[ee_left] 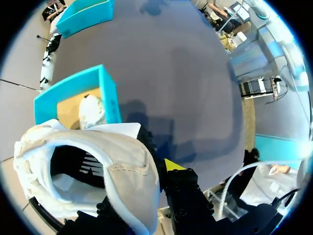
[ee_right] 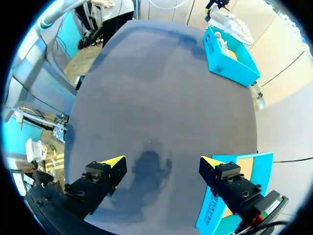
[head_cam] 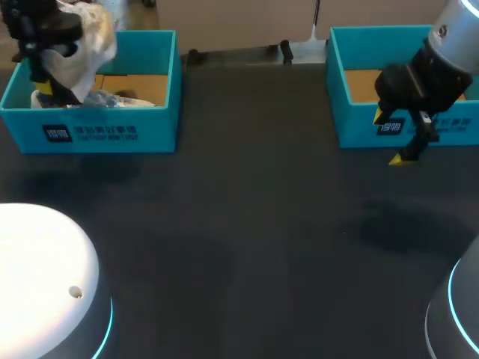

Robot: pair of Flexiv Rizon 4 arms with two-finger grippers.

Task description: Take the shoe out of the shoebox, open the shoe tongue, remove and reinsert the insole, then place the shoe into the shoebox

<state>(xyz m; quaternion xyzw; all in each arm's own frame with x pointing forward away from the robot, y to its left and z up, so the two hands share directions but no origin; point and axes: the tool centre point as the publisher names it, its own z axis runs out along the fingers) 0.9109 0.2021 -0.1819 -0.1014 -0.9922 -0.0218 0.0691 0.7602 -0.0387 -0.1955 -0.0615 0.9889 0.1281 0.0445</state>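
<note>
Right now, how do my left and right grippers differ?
The left gripper is shut on the white shoe; the right gripper is open and empty. The left gripper is above the left shoebox; the right gripper hangs over the table beside the right shoebox. Both have yellow tips.

print: dark logo block + character line on left shoebox (head_cam: 112, 134) front wall | same on right shoebox (head_cam: 352, 129) | neither legible from here

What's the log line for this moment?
left fingers: shut on shoe, above left shoebox | right fingers: open, empty, over table
</note>
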